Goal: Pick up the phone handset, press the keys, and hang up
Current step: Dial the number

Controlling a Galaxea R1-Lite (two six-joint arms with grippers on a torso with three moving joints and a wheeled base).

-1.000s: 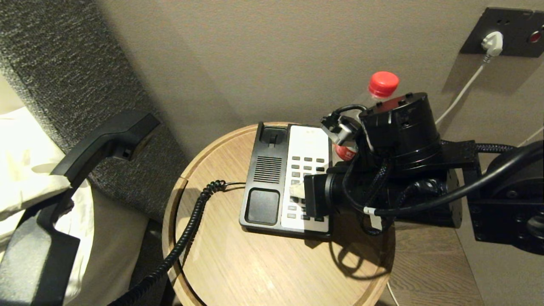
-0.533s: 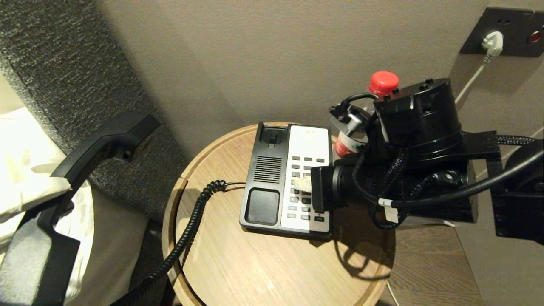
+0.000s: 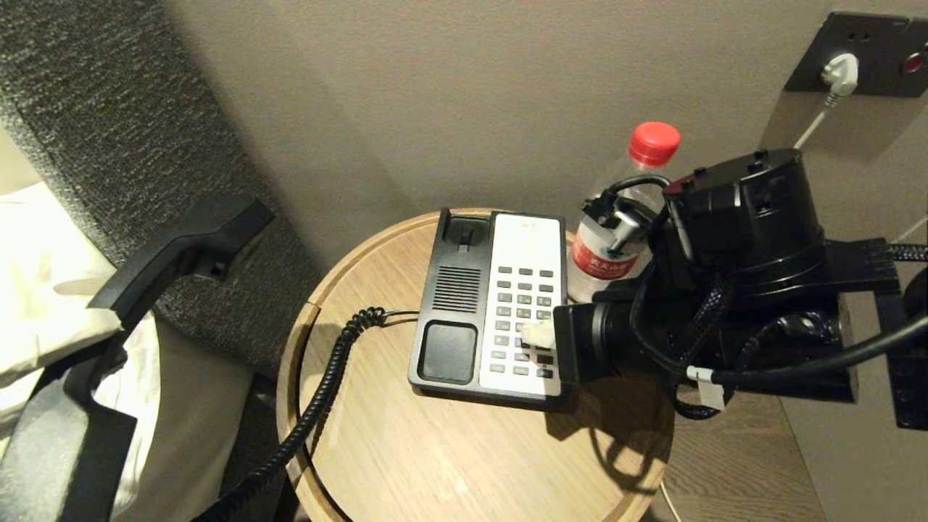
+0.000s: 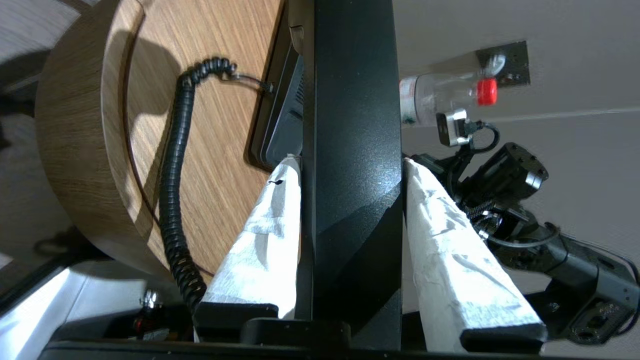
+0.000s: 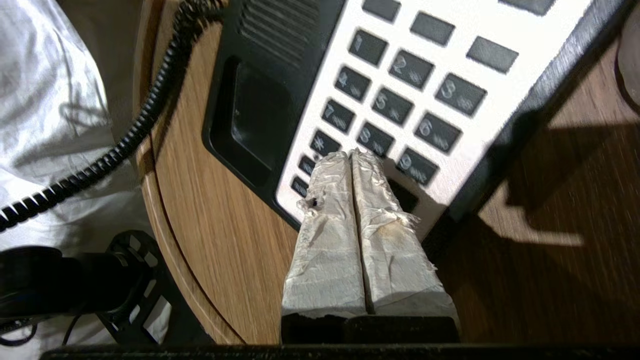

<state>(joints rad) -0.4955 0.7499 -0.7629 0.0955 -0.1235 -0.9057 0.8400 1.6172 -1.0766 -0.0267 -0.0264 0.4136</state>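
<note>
The black phone handset [image 3: 181, 246] hangs in the air left of the table, and its coiled cord [image 3: 319, 391] runs down to the phone base [image 3: 449, 304]. In the left wrist view my left gripper [image 4: 350, 165] is shut on the handset [image 4: 352, 125], one white-wrapped finger [image 4: 260, 235] on each side. My right gripper [image 3: 538, 335] is shut with nothing in it. Its wrapped tips [image 5: 351, 152] sit over the bottom rows of the grey keys [image 5: 390, 105], just below the 8. I cannot see whether they touch a key.
The phone stands on a round wooden table [image 3: 435, 464] with a raised rim. A clear bottle with a red cap [image 3: 616, 217] stands right beside the phone, close to my right wrist. A padded headboard [image 3: 109, 109] and bed linen [image 3: 36, 275] are at the left, a wall socket [image 3: 863, 58] at the top right.
My right arm has drawn back to the right, and its shut tips have slid from the left side of the keypad to the lower right keys. The handset stays held in place.
</note>
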